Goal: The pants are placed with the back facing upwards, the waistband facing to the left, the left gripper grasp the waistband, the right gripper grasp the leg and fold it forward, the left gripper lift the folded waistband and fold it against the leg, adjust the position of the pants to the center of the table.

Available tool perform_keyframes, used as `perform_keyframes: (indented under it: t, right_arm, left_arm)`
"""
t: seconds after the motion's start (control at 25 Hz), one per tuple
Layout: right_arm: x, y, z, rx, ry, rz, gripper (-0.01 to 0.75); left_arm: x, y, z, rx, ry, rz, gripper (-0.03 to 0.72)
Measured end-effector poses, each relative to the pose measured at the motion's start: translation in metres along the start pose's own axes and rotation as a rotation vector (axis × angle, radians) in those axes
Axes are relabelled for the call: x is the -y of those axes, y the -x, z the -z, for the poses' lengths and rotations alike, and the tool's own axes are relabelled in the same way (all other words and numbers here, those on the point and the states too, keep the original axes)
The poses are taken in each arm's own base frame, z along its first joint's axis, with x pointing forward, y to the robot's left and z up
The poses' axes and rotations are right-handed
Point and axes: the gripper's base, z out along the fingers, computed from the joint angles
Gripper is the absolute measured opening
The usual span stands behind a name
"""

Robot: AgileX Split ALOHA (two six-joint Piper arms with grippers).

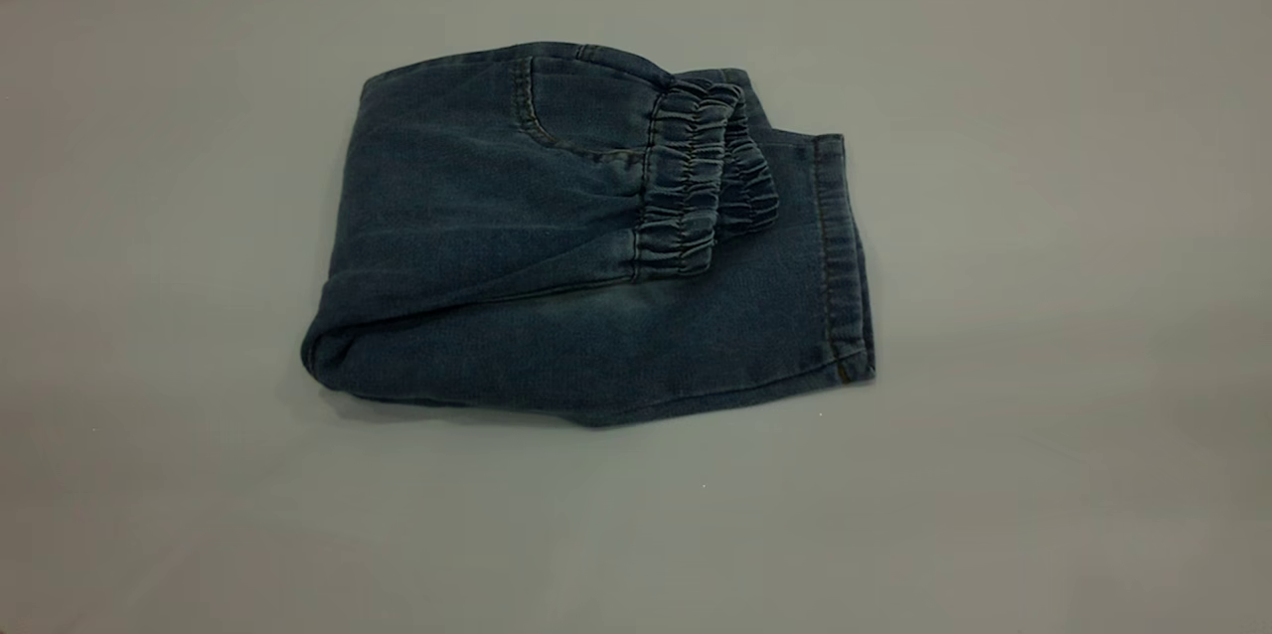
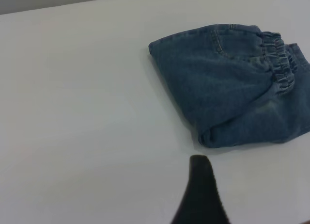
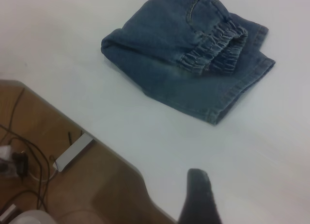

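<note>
The pants (image 1: 596,246) lie folded into a compact block near the middle of the table (image 1: 199,475). The gathered waistband (image 1: 686,182) is turned over on top and rests on the leg (image 1: 696,346), whose stitched hem (image 1: 840,256) points right. A pocket seam shows on the upper layer. No gripper appears in the exterior view. In the left wrist view a black tip of my left gripper (image 2: 199,185) hovers over bare table, apart from the pants (image 2: 227,83). My right gripper (image 3: 199,197) hangs near the table's edge, well clear of the pants (image 3: 184,54). Neither holds anything.
The right wrist view shows the table edge (image 3: 121,161) with brown floor beyond it. There lie dark cables (image 3: 24,156) and a grey-white strip (image 3: 72,152). White tabletop surrounds the pants on all sides.
</note>
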Motion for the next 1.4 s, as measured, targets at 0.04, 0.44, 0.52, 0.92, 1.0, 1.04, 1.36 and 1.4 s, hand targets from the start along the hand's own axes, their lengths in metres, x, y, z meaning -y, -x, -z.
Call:
perform_keyframes:
  t: [0.04, 0.44, 0.52, 0.92, 1.0, 1.04, 1.36, 1.4]
  right_arm:
    - [-0.0002, -0.0002, 0.0003, 0.003, 0.0, -0.002, 0.437]
    - [-0.0053, -0.0044, 0.0077, 0.121, -0.336, -0.221, 0.437]
    - [-0.0063, -0.0041, 0.009, 0.122, -0.398, -0.253, 0.437]
    - [-0.0063, -0.0035, 0.008, 0.123, -0.457, -0.287, 0.437]
    - [-0.0064, -0.0035, 0.0079, 0.123, -0.456, -0.288, 0.437]
    - [-0.0064, -0.0035, 0.0079, 0.123, -0.456, -0.288, 0.437]
    - [-0.0064, -0.0034, 0.008, 0.123, -0.455, -0.287, 0.437]
    - [-0.0064, -0.0034, 0.008, 0.123, -0.455, -0.287, 0.437]
  left_arm:
    - [0.0, 0.0, 0.0, 0.0, 0.0, 0.0, 0.483]
    - [0.0, -0.0005, 0.0003, -0.002, 0.003, 0.003, 0.483]
    - [0.0002, -0.0007, 0.0005, 0.002, 0.024, 0.015, 0.483]
    - [0.0015, -0.002, 0.0027, 0.03, 0.165, 0.092, 0.483]
    - [0.0016, -0.002, 0.0027, 0.03, 0.162, 0.091, 0.483]
    - [0.0016, -0.002, 0.0027, 0.03, 0.162, 0.091, 0.483]
    - [0.0016, -0.002, 0.0027, 0.03, 0.162, 0.09, 0.483]
    - [0.0016, -0.002, 0.0027, 0.03, 0.162, 0.09, 0.483]
